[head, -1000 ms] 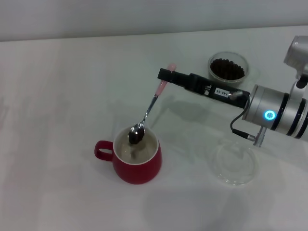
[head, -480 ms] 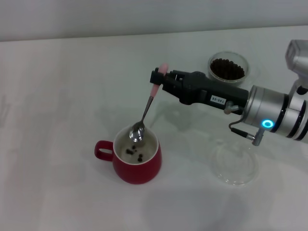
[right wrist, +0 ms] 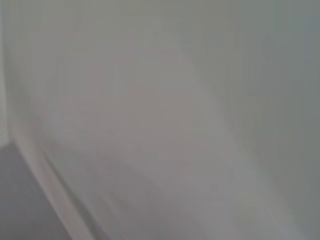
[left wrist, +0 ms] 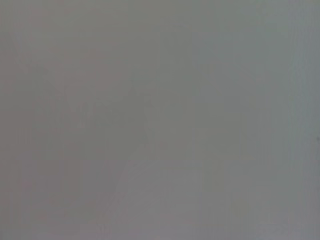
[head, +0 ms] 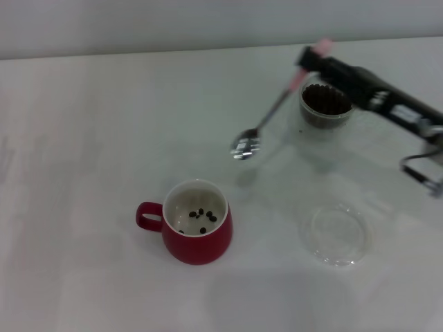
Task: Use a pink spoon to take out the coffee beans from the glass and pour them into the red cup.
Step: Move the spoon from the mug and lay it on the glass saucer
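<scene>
Nearest us on the pale, matte white desk [head: 83, 277] we see the red cup [head: 197, 242], standing upright with its loop handle turned toward our left. Its white inside holds a few coffee beans [head: 202, 216], scattered loosely on the bottom. To the right of the cup, well apart from it, lies a flat, shallow clear glass dish [head: 336, 234]; we can see the desk through it.

Farther back, the pink spoon [head: 266, 124] hangs in the air above the desk, between the cup and the glass. Its shiny metal bowl points down and toward our left, clear of the cup's rim, and we cannot tell whether any beans lie in it. A faint shadow falls on the desk below it. The pale pink handle rises to the right pincer [head: 310, 62], which is clamped on the handle's upper end; the dark arm runs off toward the right edge.

Just behind and below that pincer stands the glass [head: 325, 105], upright, with a dark mass of beans filling its bottom.

Beyond the desk's far edge we see only a plain grey wall [head: 173, 24]. Both wrist views show nothing but blank grey surface. Our left pincer appears nowhere.
</scene>
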Robot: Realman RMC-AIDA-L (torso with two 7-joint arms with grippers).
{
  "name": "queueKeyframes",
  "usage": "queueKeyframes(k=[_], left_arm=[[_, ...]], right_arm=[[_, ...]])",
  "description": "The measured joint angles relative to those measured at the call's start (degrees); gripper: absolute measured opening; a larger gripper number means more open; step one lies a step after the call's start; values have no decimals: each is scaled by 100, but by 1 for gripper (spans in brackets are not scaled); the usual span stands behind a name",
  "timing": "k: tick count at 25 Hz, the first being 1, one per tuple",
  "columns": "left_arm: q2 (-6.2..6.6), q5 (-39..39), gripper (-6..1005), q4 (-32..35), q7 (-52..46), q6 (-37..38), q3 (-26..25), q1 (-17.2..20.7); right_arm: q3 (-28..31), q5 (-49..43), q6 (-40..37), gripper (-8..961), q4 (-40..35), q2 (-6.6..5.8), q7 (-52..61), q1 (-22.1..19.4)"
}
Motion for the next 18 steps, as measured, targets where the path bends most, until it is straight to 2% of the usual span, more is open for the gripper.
queueKeyframes(k=[6, 10, 14, 18], left_arm=[[0, 0, 893, 0, 0, -4, 0, 2], [6, 0, 893, 0, 0, -6, 0, -3], [9, 1, 893, 0, 0, -7, 0, -5], [9, 1, 893, 0, 0, -7, 0, -7]], right_arm=[[106, -109, -319, 168, 721, -593, 547, -30], [106, -381, -460, 168, 1096, -890, 551, 23], [114, -589, -473, 169, 1327, -996, 601, 24], [124, -593, -216, 170, 1616, -952, 619, -32]])
